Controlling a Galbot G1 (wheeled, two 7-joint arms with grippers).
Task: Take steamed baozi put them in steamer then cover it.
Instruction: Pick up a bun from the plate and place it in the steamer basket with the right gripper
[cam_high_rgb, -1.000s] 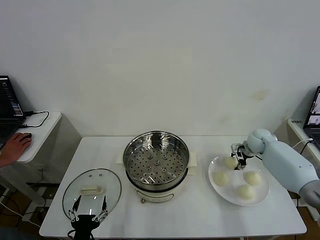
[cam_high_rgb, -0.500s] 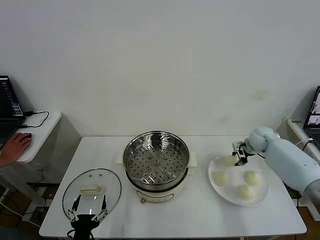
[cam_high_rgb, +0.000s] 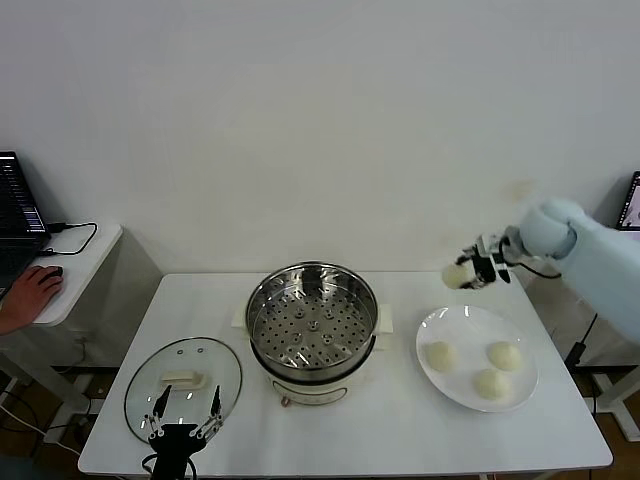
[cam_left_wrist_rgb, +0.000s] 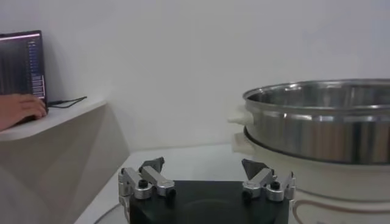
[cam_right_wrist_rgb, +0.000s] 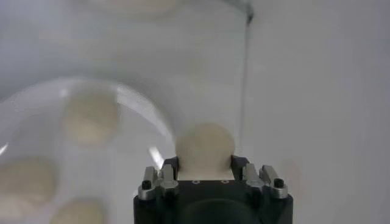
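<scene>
Right gripper (cam_high_rgb: 478, 271): raised in the right half of the head view, above the table and off the far left edge of the plate; its fingers (cam_right_wrist_rgb: 166, 176) are clamped on one steamed baozi (cam_high_rgb: 456, 276).
Held baozi: in the right wrist view it sits between the two fingers, round and cream-white (cam_right_wrist_rgb: 205, 149), clear of the plate below.
Plate (cam_high_rgb: 520, 389): flat, white, at the right of the table; three more baozi lie on it, one at its left (cam_high_rgb: 440, 354), one at its right (cam_high_rgb: 504, 355), one nearer the front (cam_high_rgb: 491, 383). They lie near one another; I cannot tell whether any touch.
Steamer (cam_high_rgb: 312, 330): shiny steel pot on a cream-white base, centre of the table, uncovered; its perforated tray shows bare. In the left wrist view its steel wall (cam_left_wrist_rgb: 317, 125) fills the right side.
Cover (cam_high_rgb: 183, 385): clear glass lid with a metal rim, lying flat on the table at lower left of the head view, well left of the steamer, cream-white handle (cam_high_rgb: 182, 380) upward.
Left gripper (cam_high_rgb: 181, 430): low at the bottom left of the head view, over the near edge of the cover; its fingers (cam_left_wrist_rgb: 146, 181) are spread apart with nothing between them.
Table (cam_high_rgb: 400, 440): white, carrying steamer, cover and plate.
Side desk (cam_high_rgb: 85, 255): far left, with a laptop (cam_high_rgb: 15, 205), a black cable and a person's hand (cam_high_rgb: 28, 294) resting on it.
Writing: none readable on the steamer or the cover; the laptop screen's lines are too small to read.
</scene>
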